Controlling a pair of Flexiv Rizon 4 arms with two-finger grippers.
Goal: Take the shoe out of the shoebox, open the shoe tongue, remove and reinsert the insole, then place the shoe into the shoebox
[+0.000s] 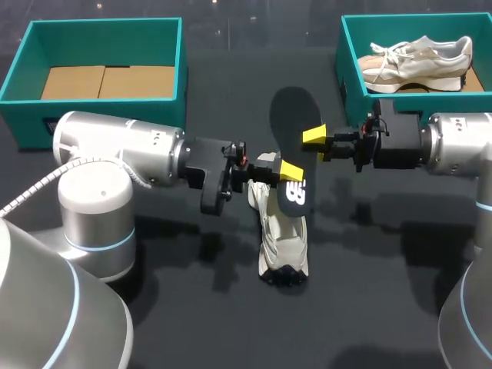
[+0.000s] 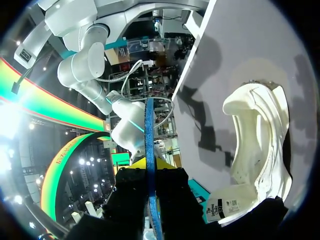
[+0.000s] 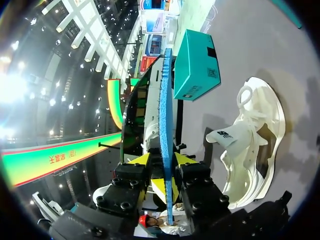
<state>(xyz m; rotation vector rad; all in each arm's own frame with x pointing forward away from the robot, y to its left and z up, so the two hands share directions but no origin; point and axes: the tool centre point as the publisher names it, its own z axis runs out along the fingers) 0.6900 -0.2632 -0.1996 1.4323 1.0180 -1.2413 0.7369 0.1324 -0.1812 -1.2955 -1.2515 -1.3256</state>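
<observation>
The left arm is stretched level across the table (image 1: 192,323) from the left, and its left gripper (image 1: 290,172) is brought to the middle. The right arm is held level from the right, with the right gripper (image 1: 315,138) just beyond the left one. Only the left one is closed on the insole (image 1: 290,115), which is held on edge above the shoe (image 1: 283,242). The left fingers are clamped low on it and the right fingers are part open at its side edge, higher up.

The shoe lies on the table under the insole. Its upper part is covered by the insole and the left gripper in the head view. How tightly the left pair of fingers bears on the insole cannot be made out there.

In the left wrist view the insole (image 2: 148,130) is seen as a thin blue line. It runs out from between the narrow fingers of the left gripper (image 2: 150,172). The shoe (image 2: 260,145) is shown beside them with its opening spread.

In the right wrist view the insole (image 3: 166,100) stands between the yellow tips of the right gripper (image 3: 167,170), which are not closed on it. The shoe (image 3: 255,145) is seen beside it, with the tongue (image 3: 225,136) folded out and the left box (image 3: 196,65) ahead.

Only the head view shows the left box (image 1: 181,69) open. It alone shows a second shoe (image 1: 419,61) in the right box (image 1: 344,61).
</observation>
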